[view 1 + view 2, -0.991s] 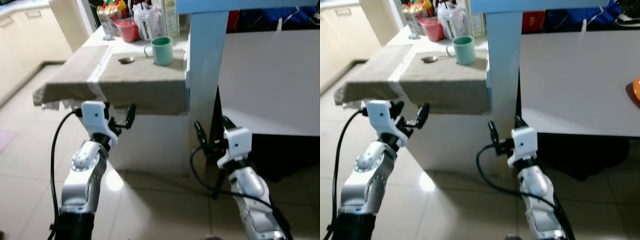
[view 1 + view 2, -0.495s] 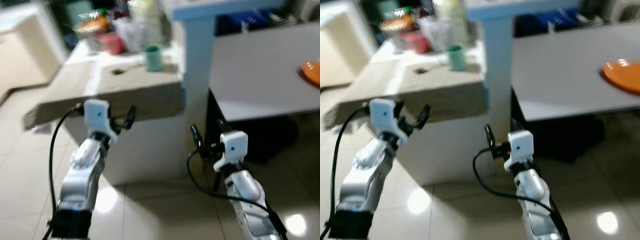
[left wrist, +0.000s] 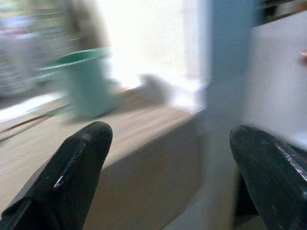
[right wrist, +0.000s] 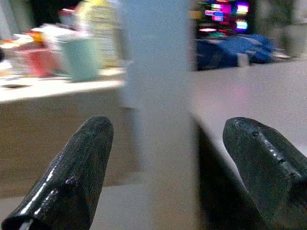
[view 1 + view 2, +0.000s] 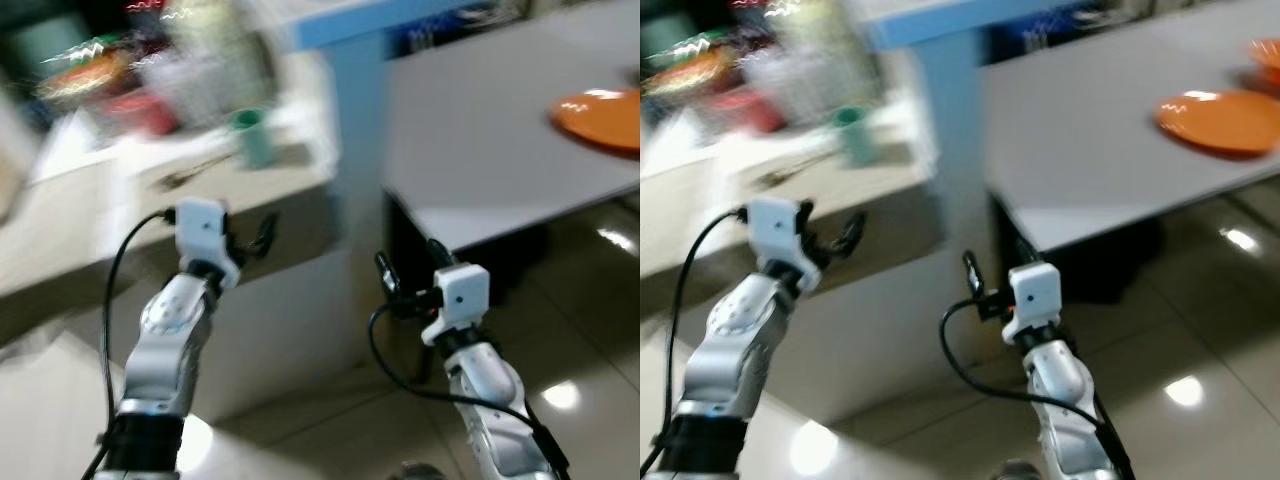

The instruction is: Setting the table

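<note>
Your head views are smeared with motion blur, worst on the left side, so the clutter at the back of the cloth-covered counter (image 5: 90, 215) reads only as red, yellow and pale streaks; you cannot tell what those items are. A thin dark shape beside the green cup (image 5: 253, 138) is too blurred to identify.

The cup stands on the counter near the edge next to the pale blue post (image 5: 355, 130). Your left wrist view shows the same cup (image 3: 88, 81) from close and low, beyond the counter edge, above the left black fingertip.

The left gripper (image 5: 250, 238) is held up just before the counter front, its fingers spread apart and holding nothing. The right gripper (image 5: 410, 280) sits lower, in front of the dark gap under the grey table (image 5: 1090, 150), fingers likewise spread and empty; its wrist view looks past both tips (image 4: 72, 177) at the post and the tabletop.

An orange plate (image 5: 1215, 108) lies on the grey table toward its far right, and the right eye view catches the edge of a second orange piece (image 5: 1268, 52) cut off by the frame. The post stands between counter and table. Glossy floor tiles (image 5: 1200, 340) reflect lights below.
</note>
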You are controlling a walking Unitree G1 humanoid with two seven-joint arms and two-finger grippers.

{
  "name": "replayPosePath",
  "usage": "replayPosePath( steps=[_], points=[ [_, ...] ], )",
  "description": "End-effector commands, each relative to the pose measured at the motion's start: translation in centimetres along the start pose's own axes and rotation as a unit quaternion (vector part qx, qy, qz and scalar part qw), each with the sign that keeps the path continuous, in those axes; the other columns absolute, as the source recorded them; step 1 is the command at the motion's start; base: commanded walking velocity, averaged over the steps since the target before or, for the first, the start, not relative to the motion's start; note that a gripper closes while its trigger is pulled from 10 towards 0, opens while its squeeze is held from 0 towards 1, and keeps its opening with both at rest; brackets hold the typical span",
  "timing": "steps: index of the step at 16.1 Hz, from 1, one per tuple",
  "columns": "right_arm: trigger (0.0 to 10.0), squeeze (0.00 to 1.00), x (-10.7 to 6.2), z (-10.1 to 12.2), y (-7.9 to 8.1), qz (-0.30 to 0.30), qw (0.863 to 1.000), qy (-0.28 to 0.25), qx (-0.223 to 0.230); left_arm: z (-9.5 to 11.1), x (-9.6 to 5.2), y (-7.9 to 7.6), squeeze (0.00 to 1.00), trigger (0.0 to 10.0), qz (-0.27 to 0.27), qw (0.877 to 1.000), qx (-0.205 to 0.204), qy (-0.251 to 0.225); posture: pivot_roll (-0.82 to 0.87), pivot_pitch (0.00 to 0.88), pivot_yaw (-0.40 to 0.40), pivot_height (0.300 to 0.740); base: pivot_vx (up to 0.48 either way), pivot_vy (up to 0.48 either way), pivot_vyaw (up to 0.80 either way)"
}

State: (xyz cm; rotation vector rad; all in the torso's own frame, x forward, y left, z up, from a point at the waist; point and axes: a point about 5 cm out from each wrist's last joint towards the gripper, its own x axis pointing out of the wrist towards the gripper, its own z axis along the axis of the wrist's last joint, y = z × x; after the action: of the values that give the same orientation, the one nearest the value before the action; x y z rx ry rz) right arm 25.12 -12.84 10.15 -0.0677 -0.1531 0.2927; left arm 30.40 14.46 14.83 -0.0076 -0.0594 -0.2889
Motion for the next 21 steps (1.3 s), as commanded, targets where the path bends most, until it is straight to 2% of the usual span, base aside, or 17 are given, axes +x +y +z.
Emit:
replayPosePath(
  steps=[1,3,5,9,12,14,16,17,19,21],
  points=[
    [10.0,0.0,0.3,0.3,0.0,-0.004,1.0,-0.006,-0.004,0.2,-0.2,0.3,0.0,10.0,-0.003,1.0,0.008,-0.005,-0.27,0.0,0.186,0.74,0.48,0.0,-0.61],
    [10.0,0.0,0.2,0.3,0.1,-0.004,1.0,-0.007,-0.009,0.6,0.0,0.1,0.0,10.0,-0.014,1.0,0.016,-0.013,-0.27,0.0,0.188,0.74,0.0,0.0,0.0],
    [10.0,0.0,0.1,0.3,0.1,-0.004,1.0,-0.009,-0.009,1.3,0.6,1.2,0.0,10.0,-0.007,0.999,0.032,-0.014,-0.27,0.0,0.189,0.74,0.0,0.0,0.0],
    [10.0,0.0,-0.1,0.4,0.1,-0.008,1.0,-0.011,-0.009,2.9,1.2,2.1,0.0,10.0,-0.016,0.999,0.034,-0.014,-0.28,0.0,0.2,0.74,0.0,0.0,0.0],
    [10.0,0.0,-0.6,0.5,-0.2,-0.011,1.0,-0.011,-0.01,5.2,3.3,4.9,0.0,10.0,-0.016,0.998,0.06,-0.017,-0.27,0.0,0.208,0.74,0.0,0.0,0.0],
    [10.0,0.0,-1.3,0.5,-0.3,-0.015,1.0,-0.006,-0.009,6.0,4.7,5.7,0.0,10.0,-0.018,0.997,0.072,-0.013,-0.28,0.02,0.217,0.74,0.0,0.0,0.0],
    [10.0,0.0,-2.4,0.6,0.1,-0.016,1.0,0.001,-0.008,6.7,6.6,5.6,0.0,10.0,-0.029,0.997,0.076,-0.006,-0.29,0.058,0.226,0.74,0.0,0.0,0.0],
    [10.0,0.0,-2.4,0.6,0.1,-0.016,1.0,0.001,-0.008,6.7,6.6,5.6,0.0,10.0,-0.029,0.997,0.076,-0.006,-0.29,0.058,0.226,0.74,0.0,0.0,0.0],
    [10.0,0.0,-4.1,0.9,-0.2,-0.026,0.999,0.013,-0.016,5.8,8.5,5.1,0.0,10.0,-0.049,0.995,0.076,0.034,-0.35,0.109,0.238,0.74,0.0,0.0,0.0],
    [10.0,0.0,-5.2,1.2,-0.5,-0.038,0.999,0.022,-0.026,5.7,9.3,5.1,0.0,10.0,-0.04,0.996,0.072,0.044,-0.38,0.119,0.24,0.74,0.0,0.0,0.0]
  ],
)
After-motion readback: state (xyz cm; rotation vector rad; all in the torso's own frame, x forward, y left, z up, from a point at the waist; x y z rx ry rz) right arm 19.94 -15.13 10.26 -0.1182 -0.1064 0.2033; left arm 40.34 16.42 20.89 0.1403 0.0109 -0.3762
